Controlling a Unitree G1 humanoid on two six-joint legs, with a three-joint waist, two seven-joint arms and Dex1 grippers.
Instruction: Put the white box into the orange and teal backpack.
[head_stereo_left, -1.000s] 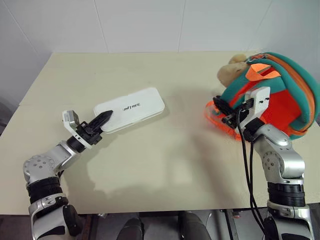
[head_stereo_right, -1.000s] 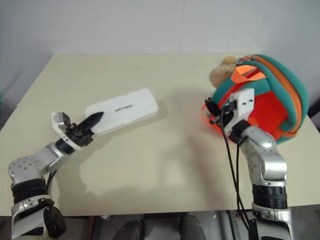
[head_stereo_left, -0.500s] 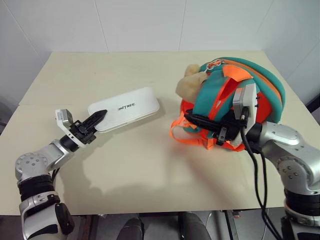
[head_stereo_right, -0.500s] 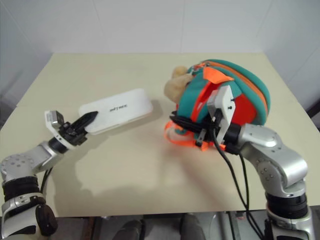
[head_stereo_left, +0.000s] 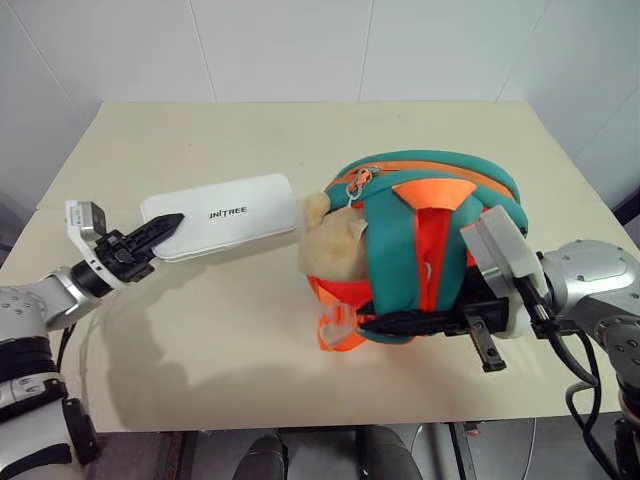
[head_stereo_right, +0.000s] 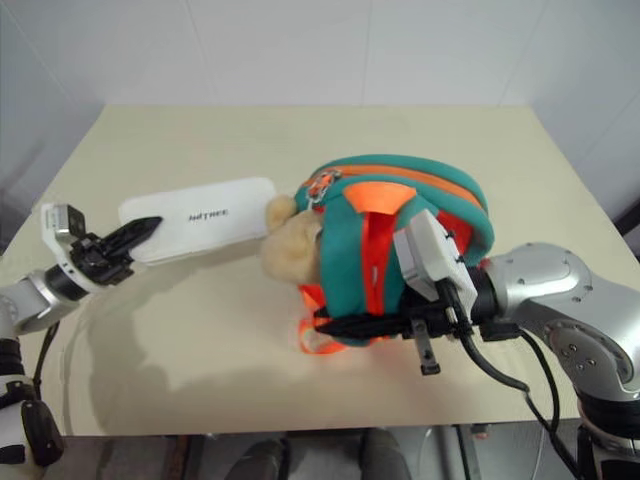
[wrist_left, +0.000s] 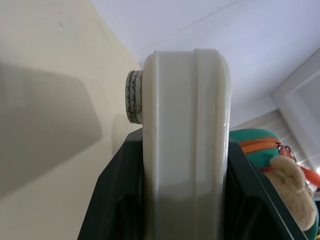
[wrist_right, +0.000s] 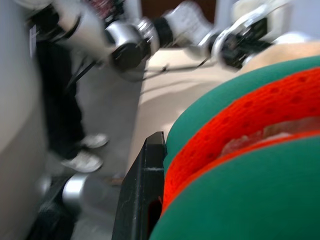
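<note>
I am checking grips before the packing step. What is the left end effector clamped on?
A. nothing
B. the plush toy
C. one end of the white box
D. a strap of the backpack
C: the left end effector pinches the near end of the white box, apart from the backpack.

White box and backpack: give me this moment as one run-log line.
left gripper: shut on white box, end clamped | right gripper: shut on orange and teal backpack, at its lower edge | backpack zipped, box outside | table

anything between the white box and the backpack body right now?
Yes: the tan plush toy sits between the white box and the orange and teal backpack, per both eye views.
</note>
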